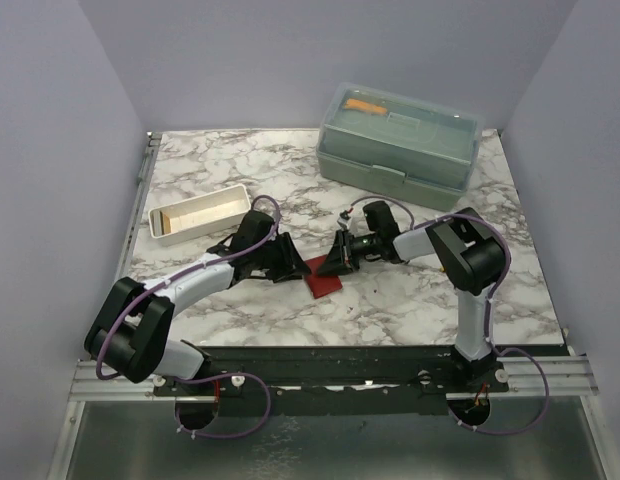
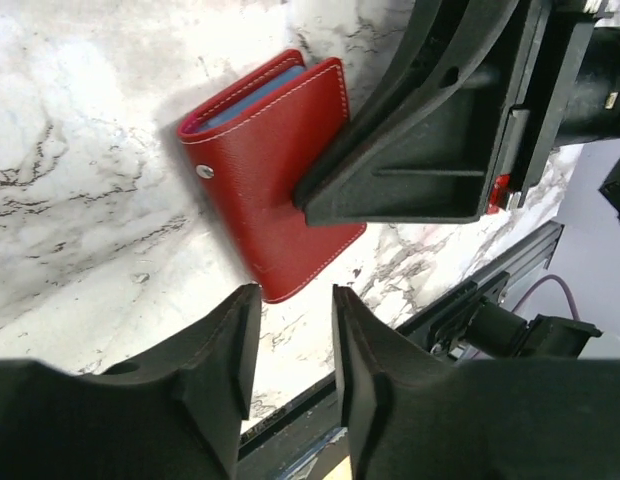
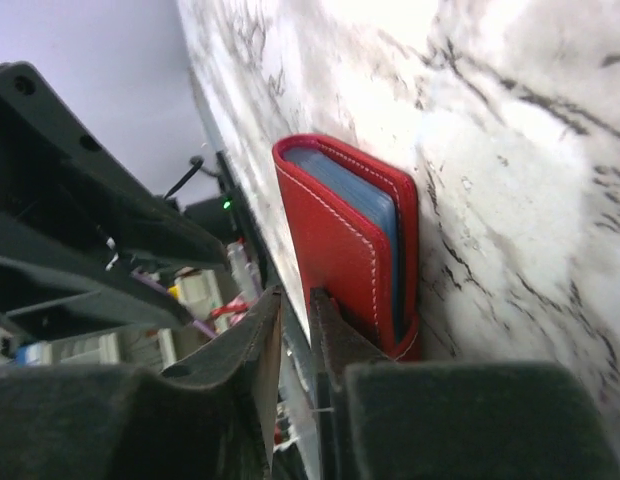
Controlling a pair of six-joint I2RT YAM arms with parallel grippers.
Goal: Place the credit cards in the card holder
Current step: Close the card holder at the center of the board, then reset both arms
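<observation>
A closed dark-red card holder lies flat near the middle of the marble table, blue lining showing at its edge. The left end effector hovers just at its 9 o'clock, fingers parted and holding nothing. The right end effector sits at the holder's 1 o'clock, against its edge, fingers only slightly apart, nothing visible between them. A white tray lies at 10 o'clock and a green box at 1 o'clock.
</observation>
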